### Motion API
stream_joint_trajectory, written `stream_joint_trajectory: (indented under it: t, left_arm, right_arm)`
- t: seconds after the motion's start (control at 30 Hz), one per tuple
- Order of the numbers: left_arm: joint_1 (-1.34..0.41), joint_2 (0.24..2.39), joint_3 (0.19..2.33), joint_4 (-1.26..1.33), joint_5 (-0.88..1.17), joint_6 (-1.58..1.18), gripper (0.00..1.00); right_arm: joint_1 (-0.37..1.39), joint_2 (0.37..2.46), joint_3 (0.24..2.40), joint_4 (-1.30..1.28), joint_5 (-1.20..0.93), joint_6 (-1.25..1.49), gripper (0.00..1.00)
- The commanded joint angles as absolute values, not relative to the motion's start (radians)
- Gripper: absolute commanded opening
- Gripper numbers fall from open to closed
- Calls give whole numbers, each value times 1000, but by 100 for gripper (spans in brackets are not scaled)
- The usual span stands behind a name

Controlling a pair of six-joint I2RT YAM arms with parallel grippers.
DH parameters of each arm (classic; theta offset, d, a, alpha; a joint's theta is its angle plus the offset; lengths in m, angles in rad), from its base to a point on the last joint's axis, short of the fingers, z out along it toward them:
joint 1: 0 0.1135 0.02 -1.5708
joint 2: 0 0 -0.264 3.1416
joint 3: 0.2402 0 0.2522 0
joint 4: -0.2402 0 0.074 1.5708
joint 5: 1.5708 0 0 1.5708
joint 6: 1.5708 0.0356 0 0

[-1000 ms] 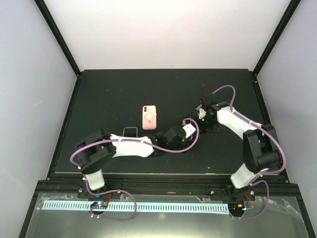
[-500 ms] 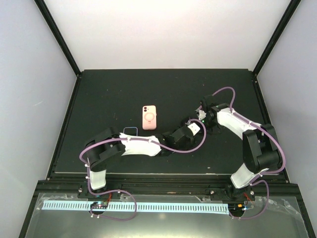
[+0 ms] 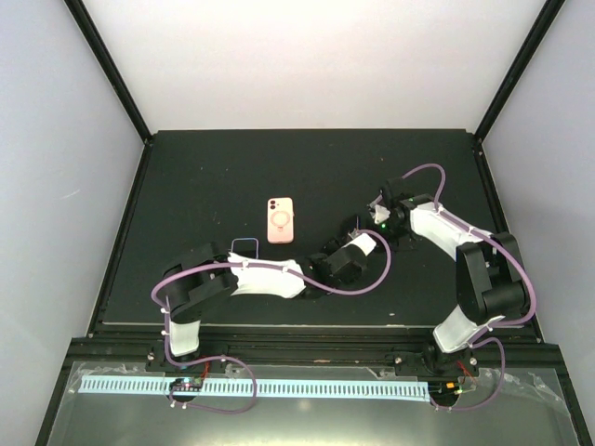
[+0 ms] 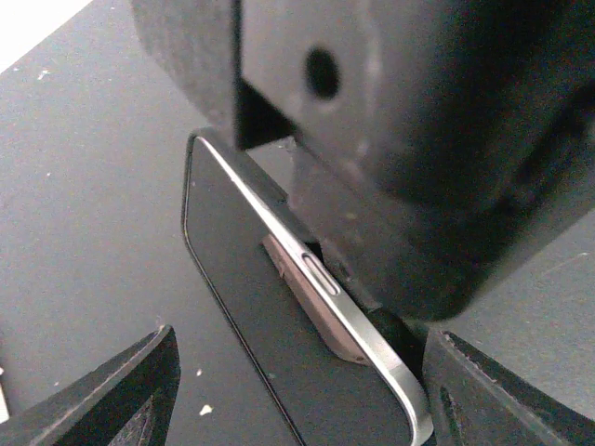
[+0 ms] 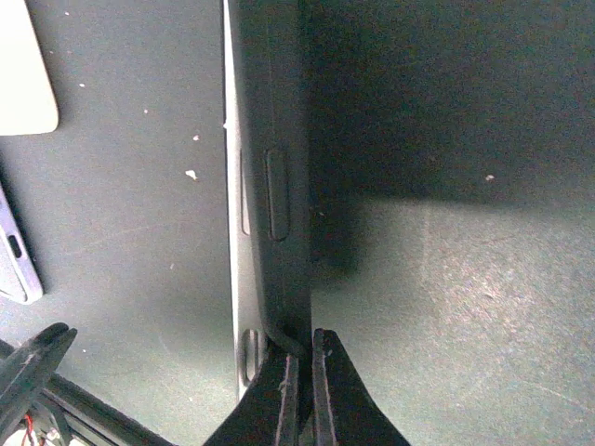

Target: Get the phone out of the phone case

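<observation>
The salmon-pink phone case (image 3: 281, 220) lies flat on the black mat, ring side up, apart from both grippers. The phone (image 4: 270, 307), a dark-screened slab with a silver frame, stands tilted on its long edge right of centre. My right gripper (image 5: 302, 339) is shut on one corner of the phone (image 5: 270, 139). In the top view this right gripper (image 3: 376, 221) sits just behind my left gripper (image 3: 358, 238). The left gripper (image 4: 307, 409) is open, its two fingers straddling the phone's near end without touching it.
A second flat dark slab with a bluish rim (image 3: 244, 247) lies on the mat beside the left arm's forearm; it also shows at the edge of the right wrist view (image 5: 14, 251). The mat's raised black border (image 3: 139, 186) and white walls enclose the workspace.
The left arm's forearm and elbow have shifted while its wrist stays by the right gripper. Its jaws have narrowed and widened a little. The right gripper stays shut in place.
</observation>
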State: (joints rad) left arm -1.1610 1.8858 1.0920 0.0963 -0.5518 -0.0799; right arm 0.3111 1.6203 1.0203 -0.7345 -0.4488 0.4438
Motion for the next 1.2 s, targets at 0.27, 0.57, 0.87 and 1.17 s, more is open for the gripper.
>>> stream_joint_trajectory:
  t: [0.27,0.57,0.87,1.17]
  left_arm:
    - [-1150,1929,1088,-15,-753,-64,47]
    - [-1150,1845,1021,47,-763,-95,4]
    - [-1134,1720,993,44,-711,-182,2]
    - [-1063,1546,918,54,-563,-331,2]
  right_arm:
    - [295,1563,1009,-721,-578,430,1]
    - [294,1536,997,-712,-512,425,1]
    - [296,1518,995,-705,-380,386,1]
    - [310,1471,999,-718,-182,330,1]
